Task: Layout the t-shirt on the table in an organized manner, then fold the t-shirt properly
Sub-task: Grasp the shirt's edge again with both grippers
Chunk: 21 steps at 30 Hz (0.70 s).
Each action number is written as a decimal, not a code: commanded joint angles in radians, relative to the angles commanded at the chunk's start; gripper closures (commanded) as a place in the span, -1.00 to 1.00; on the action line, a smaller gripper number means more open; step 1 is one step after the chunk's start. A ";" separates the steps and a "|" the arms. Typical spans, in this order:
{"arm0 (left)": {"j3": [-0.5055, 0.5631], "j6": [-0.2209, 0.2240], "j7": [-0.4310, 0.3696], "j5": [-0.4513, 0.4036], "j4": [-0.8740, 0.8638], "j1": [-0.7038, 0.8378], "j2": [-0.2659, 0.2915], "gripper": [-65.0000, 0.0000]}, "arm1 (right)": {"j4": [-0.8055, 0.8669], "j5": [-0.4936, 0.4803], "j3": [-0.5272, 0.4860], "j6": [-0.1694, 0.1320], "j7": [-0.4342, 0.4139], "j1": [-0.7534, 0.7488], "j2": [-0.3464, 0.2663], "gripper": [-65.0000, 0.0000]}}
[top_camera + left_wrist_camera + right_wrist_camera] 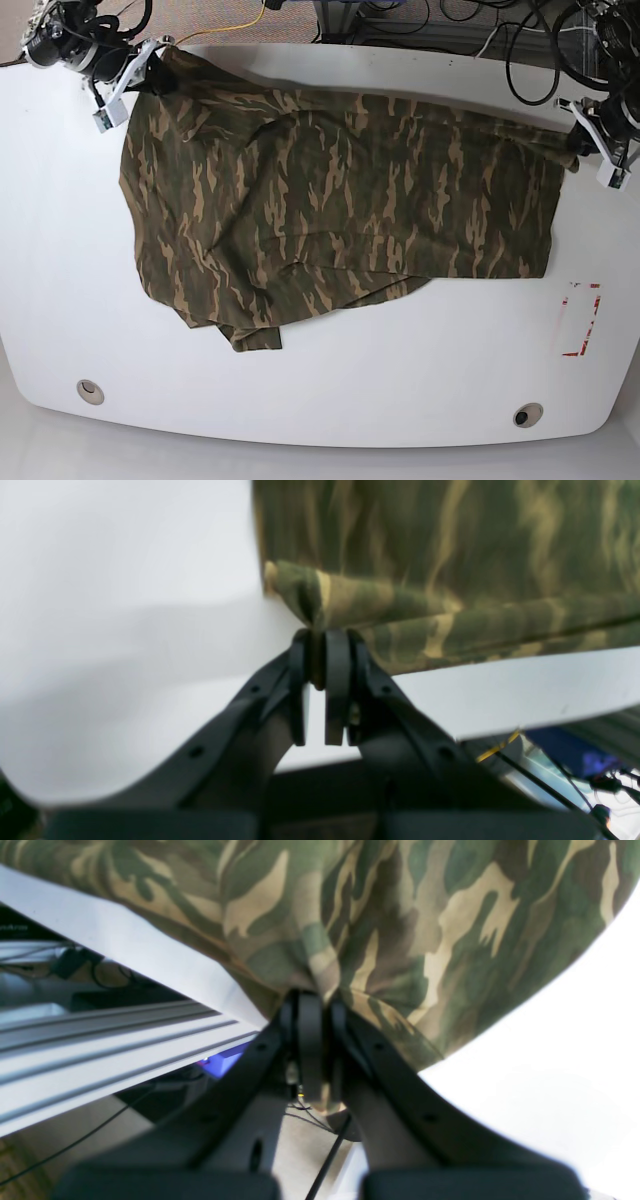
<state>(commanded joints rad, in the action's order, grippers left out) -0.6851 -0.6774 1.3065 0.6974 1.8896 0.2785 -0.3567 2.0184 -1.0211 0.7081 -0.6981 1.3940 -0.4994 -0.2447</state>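
A camouflage t-shirt lies spread across the far half of the white table, stretched between two robot grippers at opposite far edges. Its cloth runs nearly the whole width of the tabletop in the base view, smooth through the middle, with a rumpled flap trailing off toward the near side on that view's left. The left gripper, on the base view's right, has its jaws pinched nearly together on a folded corner of the shirt; the left wrist view shows a doubled hem running away from that pinch along the table edge. The right gripper, on the base view's left at the far corner, is likewise clamped on a bunched fold of fabric, and the cloth fans out from the grip in the right wrist view. Only the right gripper's pinched corner sits right at the table's rim. A red tape outline marks the surface near the shirt's edge on the base view's right, and two round grommet holes sit along the near side. Black cables loop beyond the far edge
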 joint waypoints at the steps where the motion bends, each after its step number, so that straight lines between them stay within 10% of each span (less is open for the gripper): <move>1: 0.008 0.012 0.000 0.000 -0.002 -0.006 0.000 0.91 | 0.000 0.000 0.000 0.000 0.000 0.002 0.000 1.00; 11: 0.114 0.097 -0.002 -0.008 -0.003 -0.094 0.000 0.91 | -0.002 0.000 0.000 0.000 0.000 0.097 0.000 1.00; 21: 0.241 0.098 -0.006 -0.221 -0.005 -0.189 0.005 0.91 | -0.006 0.002 -0.005 0.000 0.000 0.215 -0.025 1.00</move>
<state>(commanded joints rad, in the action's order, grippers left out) -0.4442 -0.5792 1.3004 0.4764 1.8850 0.0898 -0.3521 2.0123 -1.0196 0.7035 -0.6981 1.3940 -0.2846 -0.2693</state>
